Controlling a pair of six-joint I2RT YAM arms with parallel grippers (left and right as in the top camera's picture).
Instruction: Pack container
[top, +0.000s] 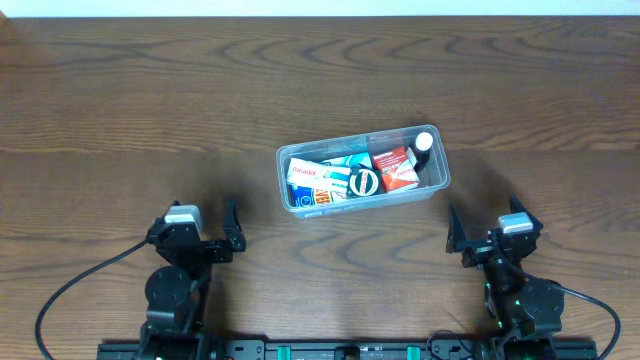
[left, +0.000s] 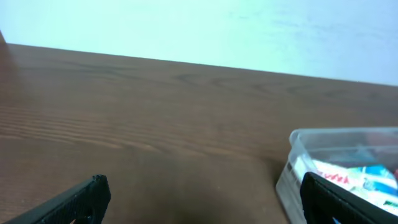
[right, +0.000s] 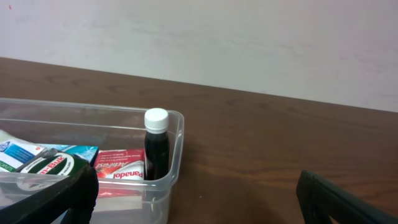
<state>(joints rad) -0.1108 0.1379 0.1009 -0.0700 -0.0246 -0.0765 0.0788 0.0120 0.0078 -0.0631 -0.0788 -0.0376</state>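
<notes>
Already holding small boxes (top: 330, 178) and a dark bottle (top: 422, 152), the container (top: 283, 170) sits just right of the tabletop's middle, long axis roughly along the near edge, ahead of the left jaws and right jaws, both wide open and empty, the right slightly nearer.

Left pincer (top: 204, 208) and right pincer (top: 483, 208) are black, on black arms (top: 170, 290) with grey wrist blocks (top: 182, 216).
</notes>
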